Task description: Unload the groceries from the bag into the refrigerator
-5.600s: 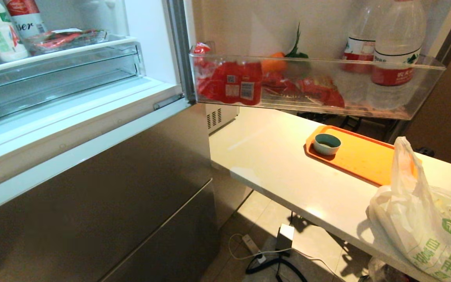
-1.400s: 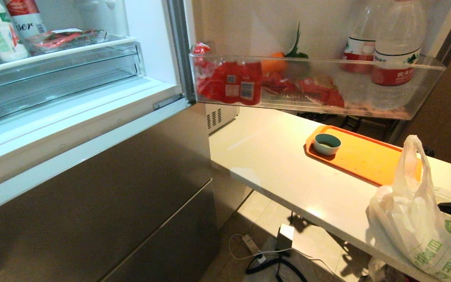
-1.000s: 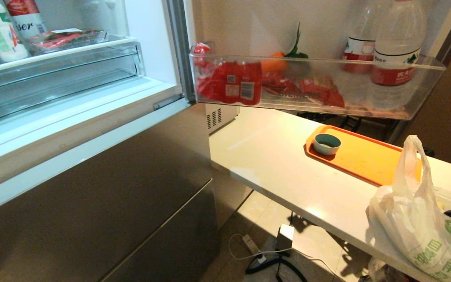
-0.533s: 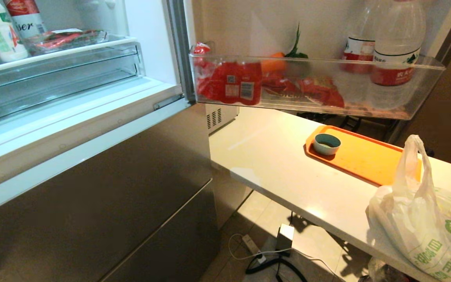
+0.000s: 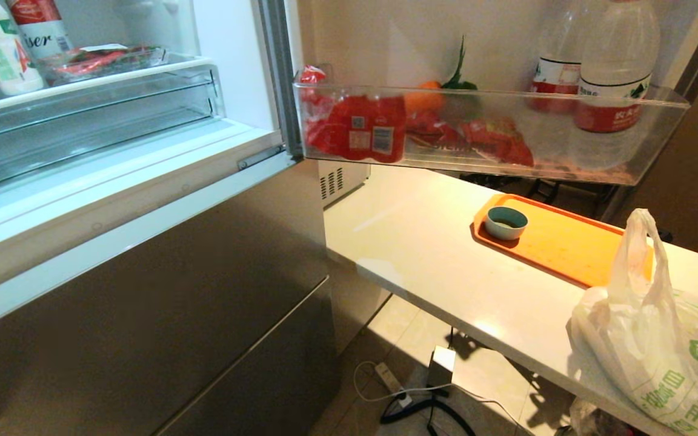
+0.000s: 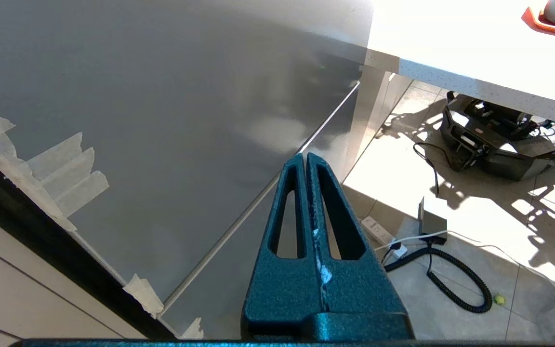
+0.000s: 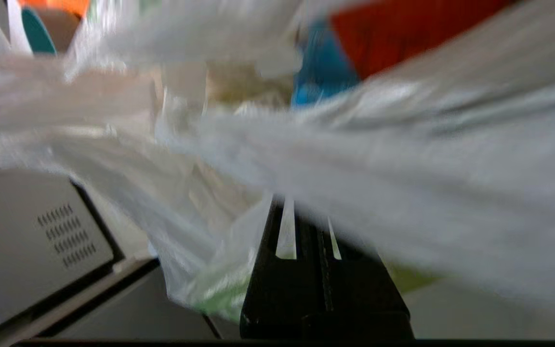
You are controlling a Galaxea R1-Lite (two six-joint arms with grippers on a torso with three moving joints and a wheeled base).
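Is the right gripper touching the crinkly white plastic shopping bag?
Touching. In the right wrist view the shut right gripper has its fingertips buried under folds of the white plastic shopping bag, film draped directly over them, no gap showing.

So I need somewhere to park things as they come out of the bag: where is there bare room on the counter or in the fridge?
The counter is bare between the refrigerator and the orange tray. The tray is free beyond the small bowl. The door bin is crowded: red packs, bottles. The bag fills the counter's near right corner.
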